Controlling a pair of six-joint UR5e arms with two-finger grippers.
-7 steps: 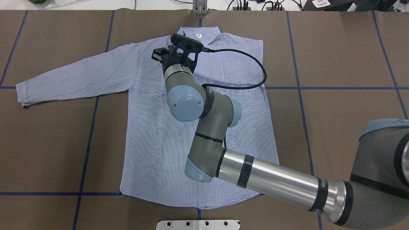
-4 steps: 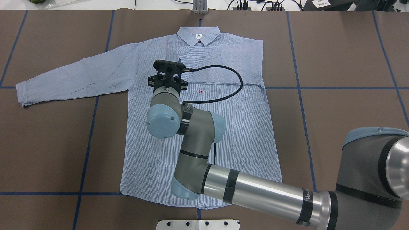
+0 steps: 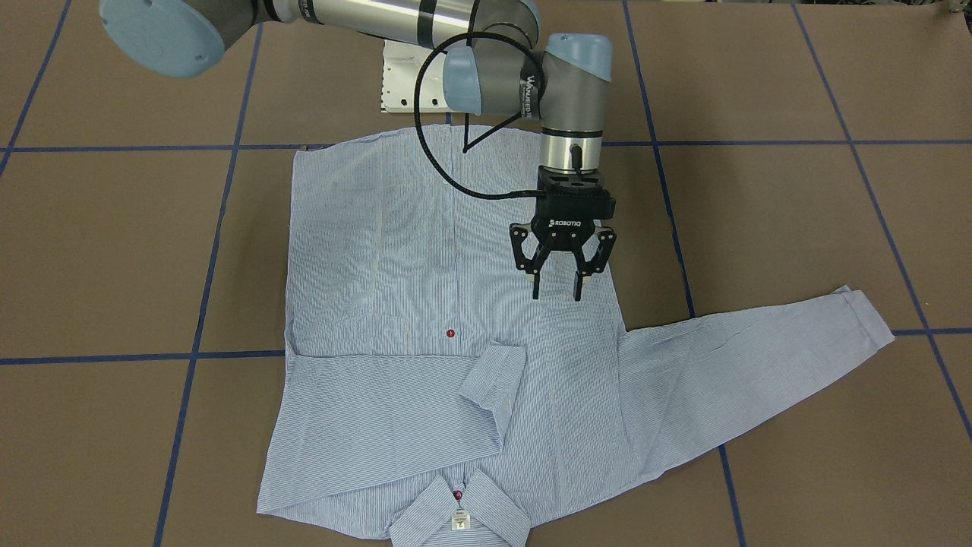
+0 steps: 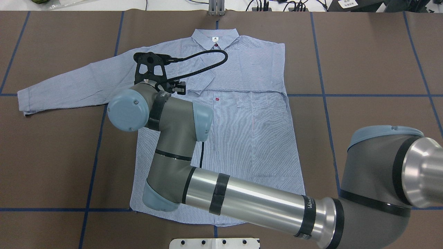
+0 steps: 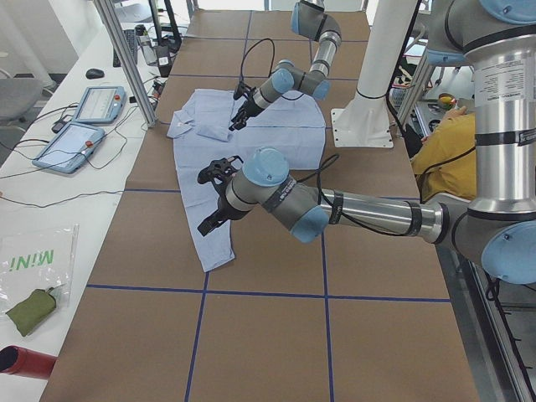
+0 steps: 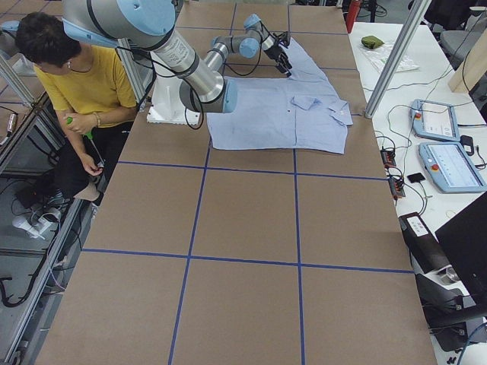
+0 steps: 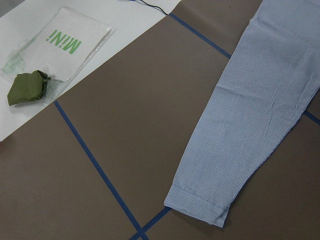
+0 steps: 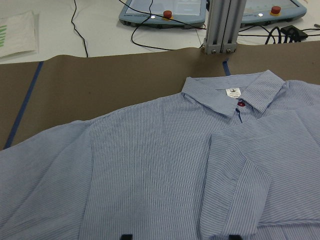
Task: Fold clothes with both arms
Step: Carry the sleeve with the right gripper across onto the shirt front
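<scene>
The light blue striped shirt point(image 4: 249, 138) lies flat, front up, collar point(image 4: 216, 37) at the far edge. One sleeve is folded across the chest, its cuff point(image 3: 493, 372) near the placket. The other sleeve point(image 4: 69, 83) lies stretched out sideways. My right gripper point(image 3: 557, 295) is open and empty and hovers well above the shirt near that sleeve's shoulder. Its fingertips point(image 8: 126, 236) show apart at the bottom of the right wrist view. My left gripper point(image 5: 209, 201) shows only in the exterior left view, above the stretched sleeve's cuff point(image 7: 197, 207). It is open.
The white pedestal base point(image 3: 395, 76) stands at the near table edge. An aluminium post point(image 4: 216, 7) and control tablets point(image 8: 165, 10) are beyond the collar. A green pouch point(image 7: 27, 87) lies off the mat. A person in yellow point(image 6: 84, 84) sits beside the robot.
My right arm has swung from over the collar back and then across to the shirt's right shoulder. The folded sleeve on the chest has come into view.
</scene>
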